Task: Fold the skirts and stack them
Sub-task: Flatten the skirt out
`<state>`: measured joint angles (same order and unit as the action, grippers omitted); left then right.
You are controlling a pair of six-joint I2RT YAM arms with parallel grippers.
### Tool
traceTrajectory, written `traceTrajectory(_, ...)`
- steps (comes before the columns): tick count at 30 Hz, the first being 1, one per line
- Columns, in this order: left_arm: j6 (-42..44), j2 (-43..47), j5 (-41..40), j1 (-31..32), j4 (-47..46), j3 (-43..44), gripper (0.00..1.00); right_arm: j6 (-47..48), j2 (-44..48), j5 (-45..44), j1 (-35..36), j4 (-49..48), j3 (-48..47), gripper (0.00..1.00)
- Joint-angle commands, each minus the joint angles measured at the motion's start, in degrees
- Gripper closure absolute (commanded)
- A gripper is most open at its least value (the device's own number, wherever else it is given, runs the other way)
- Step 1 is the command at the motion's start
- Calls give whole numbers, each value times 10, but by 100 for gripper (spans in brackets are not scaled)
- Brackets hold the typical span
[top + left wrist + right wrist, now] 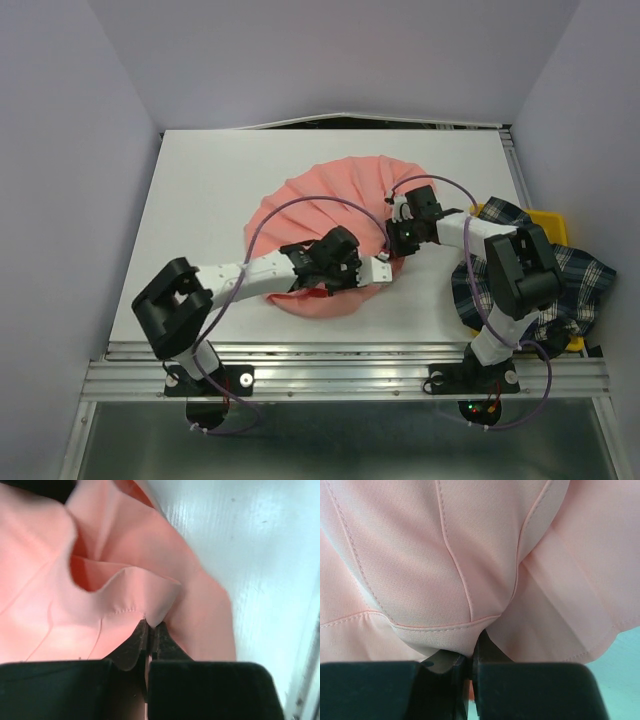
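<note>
Near the centre of the white table [210,190], I am gripping the near hem of the salmon-pink pleated cloth skirt [320,205] with my left pincer [150,627]. Its jaws are pressing together on a stitched fold of the fabric, with bare table showing just beside it. The skirt is lying spread in a wide fan at the table's centre.

Further right, my right pincer [469,652] is clamping a seamed edge of the same skirt, jaws likewise closed on cloth.

I am judging the step in hand to be the first fold of this skirt, with stacking not yet begun. The next move is calling for my left pincer to shift the cloth alone and let go while the right keeps its hold, so the pleats are not twisting.

At the far right, the yellow plastic bin [553,222] is sitting at the table's edge. The dark plaid skirt with white lines [575,275] is draping over it and spilling onto the table, hiding anything else inside.
</note>
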<state>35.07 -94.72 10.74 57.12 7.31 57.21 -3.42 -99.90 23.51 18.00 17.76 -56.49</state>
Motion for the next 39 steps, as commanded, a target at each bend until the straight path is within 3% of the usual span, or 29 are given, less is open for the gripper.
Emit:
traceTrajectory(1,-4,127,120,-24,93,18,100,11,26,-21,-8,12,-23,99)
traceTrajectory(6,16,216,238,-61,183,26,100,45,51,-29,-8,44,-27,99)
traceTrajectory(10,18,213,326,-168,230,26,100,71,59,-24,-8,80,-32,99)
traceTrajectory(14,20,178,355,-260,221,11,100,93,61,-29,-8,99,-49,99)
traceTrajectory(22,-15,11,408,-372,164,40,99,96,6,27,-8,129,-132,99)
traceTrajectory(27,-22,-61,437,-415,165,108,87,89,-58,51,-8,140,-203,99)
traceTrajectory(28,-12,-63,436,-418,173,119,80,84,-64,52,-8,141,-224,99)
traceTrajectory(33,11,-29,426,-415,178,116,59,63,-93,65,-8,145,-266,99)
traceTrajectory(39,21,14,388,-391,159,88,49,1,-101,99,-8,127,-273,99)
